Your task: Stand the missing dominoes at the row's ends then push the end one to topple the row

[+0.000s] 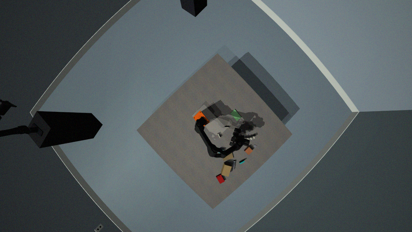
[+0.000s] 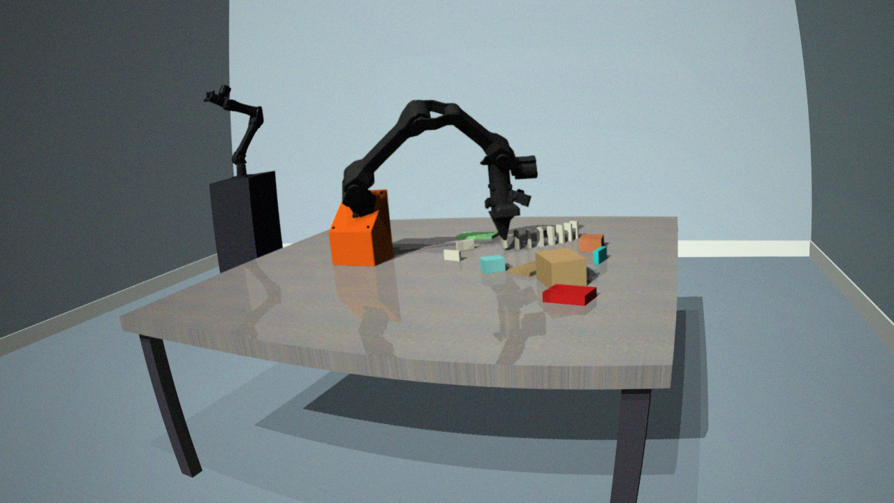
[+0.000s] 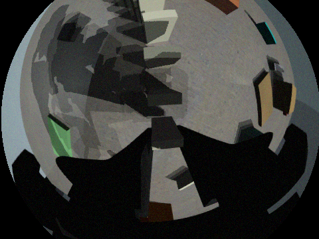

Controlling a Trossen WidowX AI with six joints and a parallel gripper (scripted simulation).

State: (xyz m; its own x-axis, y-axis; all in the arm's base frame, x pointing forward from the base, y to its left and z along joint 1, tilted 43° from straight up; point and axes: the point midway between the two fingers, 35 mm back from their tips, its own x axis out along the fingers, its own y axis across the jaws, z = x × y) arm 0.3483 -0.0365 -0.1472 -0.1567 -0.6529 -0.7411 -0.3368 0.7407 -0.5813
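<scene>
My gripper (image 2: 504, 235) (image 3: 163, 130) is shut on a domino (image 2: 506, 244) (image 3: 167, 127), held upright at or just above the table, at the near-left end of the row in the exterior view. Beside it, a curved row of several cream dominoes (image 2: 550, 235) (image 3: 163, 60) stands upright; its nearest domino (image 2: 517, 239) (image 3: 164, 98) is in shadow, with a gap to the held one. Two loose dominoes lie on the table: one (image 1: 219, 135) (image 2: 452, 255) and another (image 1: 227, 126) (image 2: 464, 245). In the top view the arm hides the fingertips and part of the row.
A green piece (image 1: 235, 114) (image 2: 476, 235) (image 3: 61, 137) lies behind the loose dominoes. A teal block (image 2: 492, 263), tan wedge (image 2: 524, 269), tan box (image 1: 226, 170) (image 2: 560, 269), red block (image 1: 220, 179) (image 2: 568, 294), cyan block (image 2: 600, 254) and orange-brown block (image 1: 248, 150) (image 2: 590, 242) stand on the row's near side.
</scene>
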